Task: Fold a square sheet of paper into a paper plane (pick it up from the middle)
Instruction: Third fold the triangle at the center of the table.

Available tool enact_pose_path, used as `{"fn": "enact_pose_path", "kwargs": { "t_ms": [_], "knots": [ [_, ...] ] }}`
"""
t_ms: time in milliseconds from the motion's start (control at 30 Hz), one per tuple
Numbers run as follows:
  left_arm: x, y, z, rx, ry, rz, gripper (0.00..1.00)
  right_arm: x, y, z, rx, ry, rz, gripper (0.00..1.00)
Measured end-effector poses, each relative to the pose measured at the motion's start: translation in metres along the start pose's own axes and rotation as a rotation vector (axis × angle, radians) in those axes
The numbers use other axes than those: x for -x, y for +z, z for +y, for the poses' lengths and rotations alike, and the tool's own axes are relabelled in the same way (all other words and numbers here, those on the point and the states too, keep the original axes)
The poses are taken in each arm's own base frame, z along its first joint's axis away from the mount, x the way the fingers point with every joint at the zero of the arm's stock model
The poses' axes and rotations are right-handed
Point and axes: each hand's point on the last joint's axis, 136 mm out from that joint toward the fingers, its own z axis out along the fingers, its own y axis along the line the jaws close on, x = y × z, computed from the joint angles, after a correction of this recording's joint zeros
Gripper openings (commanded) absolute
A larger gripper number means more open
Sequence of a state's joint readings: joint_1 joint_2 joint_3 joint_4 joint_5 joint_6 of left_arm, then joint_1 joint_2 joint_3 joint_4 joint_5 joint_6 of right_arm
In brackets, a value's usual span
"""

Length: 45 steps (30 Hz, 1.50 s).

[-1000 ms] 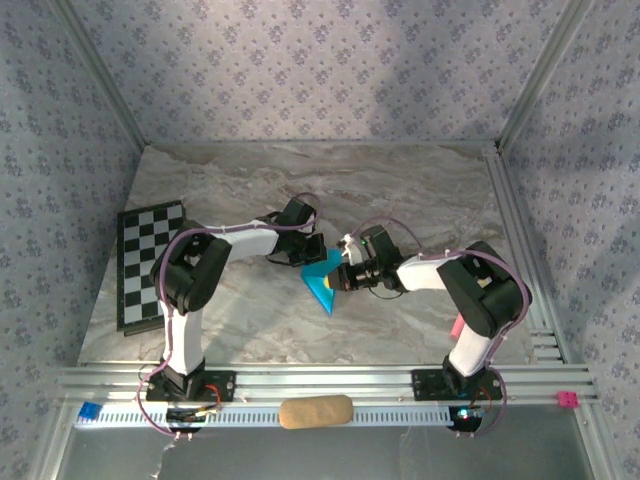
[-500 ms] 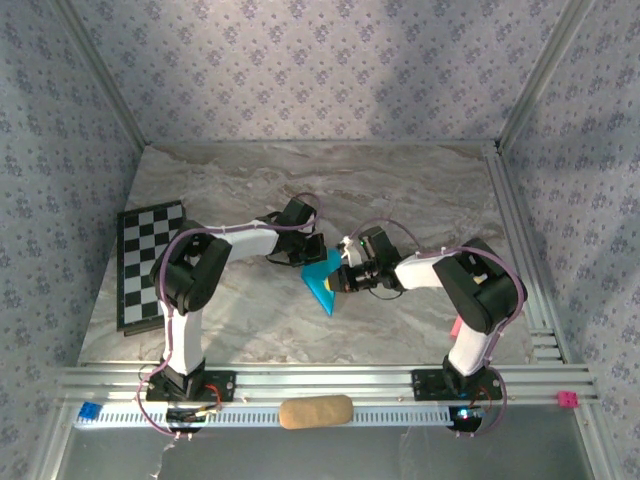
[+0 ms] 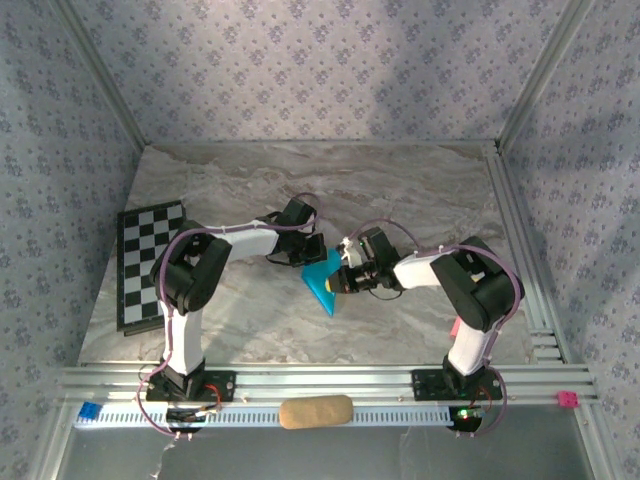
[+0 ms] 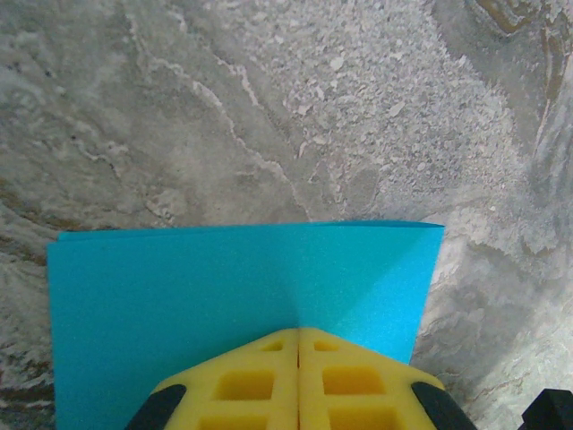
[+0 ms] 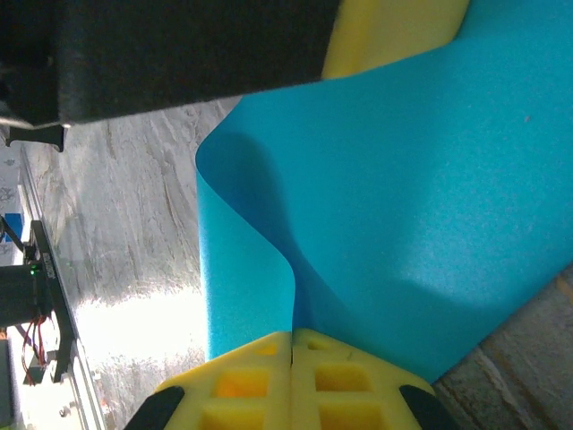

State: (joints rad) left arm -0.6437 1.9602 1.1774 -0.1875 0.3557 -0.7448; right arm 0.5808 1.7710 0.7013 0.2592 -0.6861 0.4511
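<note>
The square sheet of paper is bright turquoise and hangs between both grippers at the table's middle, a pointed corner toward the near edge. My left gripper is at its far edge, and its yellow fingertips are shut on the sheet, with a faint crease running into them. From the right, my right gripper is shut on the sheet, which curls into its closed jaws. The left gripper's yellow finger shows above the paper in the right wrist view.
A black-and-white checkered board lies at the table's left edge. A tan oblong block sits on the front rail between the arm bases. A pink stick lies beside the right arm. Marble table stretches behind.
The right arm's wrist and elbow have shifted slightly left toward the paper. The sheet and the left arm have barely moved, and both grips hold.
</note>
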Motion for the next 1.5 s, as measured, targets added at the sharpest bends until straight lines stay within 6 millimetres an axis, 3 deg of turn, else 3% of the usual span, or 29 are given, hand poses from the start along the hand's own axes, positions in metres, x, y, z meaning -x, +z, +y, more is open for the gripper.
{"fn": "enact_pose_path", "kwargs": {
  "t_ms": [533, 967, 1267, 1500],
  "knots": [
    [0.0, 0.0, 0.0, 0.0, -0.004, -0.001, 0.1, 0.0, 0.001, 0.0, -0.002, 0.0, 0.018, 0.0],
    [0.002, -0.004, -0.003, 0.013, 0.003, -0.007, 0.26, -0.001, 0.001, 0.0, -0.002, -0.027, 0.029, 0.0],
    [0.008, -0.053, -0.002, 0.023, -0.021, -0.139, 0.28, -0.001, 0.001, 0.0, 0.006, -0.029, 0.032, 0.0],
    [-0.014, -0.081, 0.007, -0.039, -0.082, -0.197, 0.11, -0.001, 0.0, -0.001, 0.007, -0.034, 0.034, 0.0]
  ]
}}
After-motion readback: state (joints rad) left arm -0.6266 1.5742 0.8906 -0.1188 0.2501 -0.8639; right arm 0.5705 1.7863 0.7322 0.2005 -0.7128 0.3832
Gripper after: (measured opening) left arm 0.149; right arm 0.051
